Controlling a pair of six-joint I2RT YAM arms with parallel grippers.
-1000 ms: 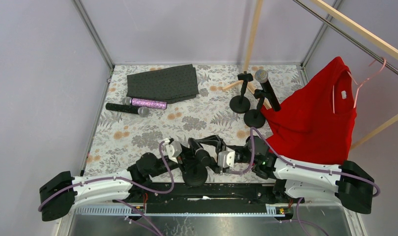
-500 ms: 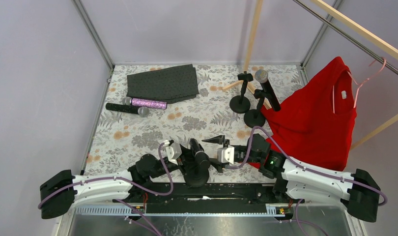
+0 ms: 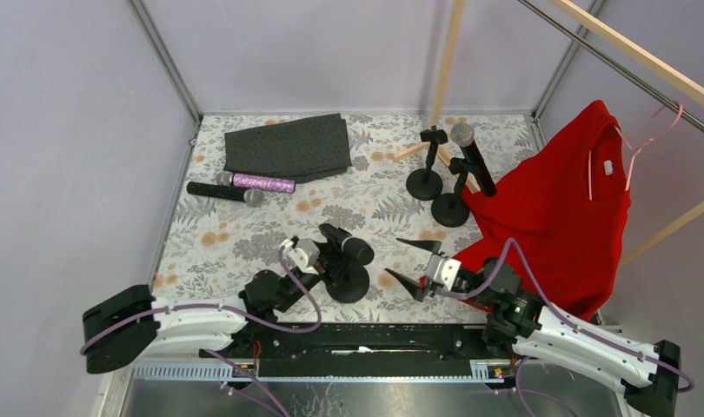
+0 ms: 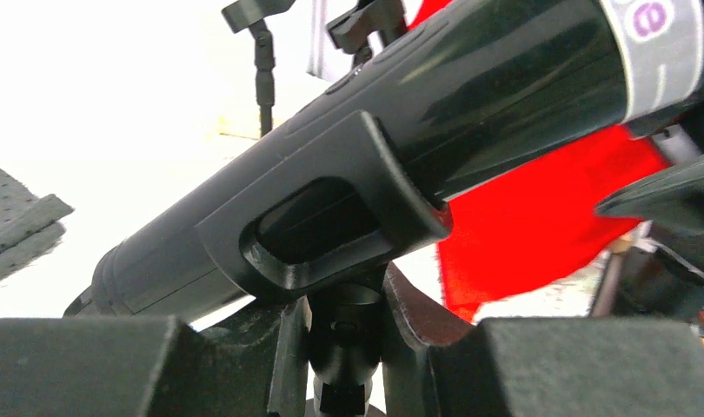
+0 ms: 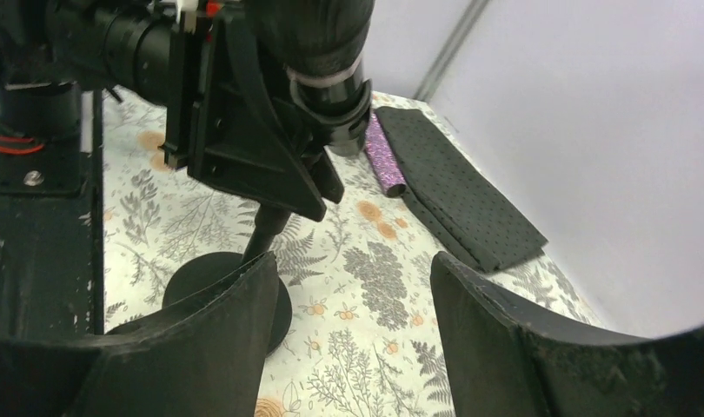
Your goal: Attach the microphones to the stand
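Note:
A black microphone [image 3: 349, 247] lies tilted in the clip of a small black stand [image 3: 349, 284] near the front middle. My left gripper [image 3: 329, 268] is shut on that stand's post. In the left wrist view the fingers [image 4: 289, 347] pinch the post under the clip [image 4: 331, 228] that holds the microphone [image 4: 470, 95]. My right gripper [image 3: 407, 261] is open and empty, to the right of the stand. In its wrist view it [image 5: 353, 295] faces the stand's base [image 5: 211, 280] and the microphone [image 5: 318, 43]. A purple glitter microphone [image 3: 262, 183] and a black one [image 3: 223, 192] lie at the back left. Another microphone [image 3: 473, 156] sits in a stand [image 3: 451, 208] at the back right.
An empty stand [image 3: 426, 181] is beside the back right one. A folded dark cloth [image 3: 288, 145] lies at the back left. A red shirt [image 3: 557, 208] on a pink hanger hangs at the right. Wooden rails cross the back right.
My right gripper opened, let go near the microphone and drew back to the right. My left gripper moved the stand with the microphone away from the near edge.

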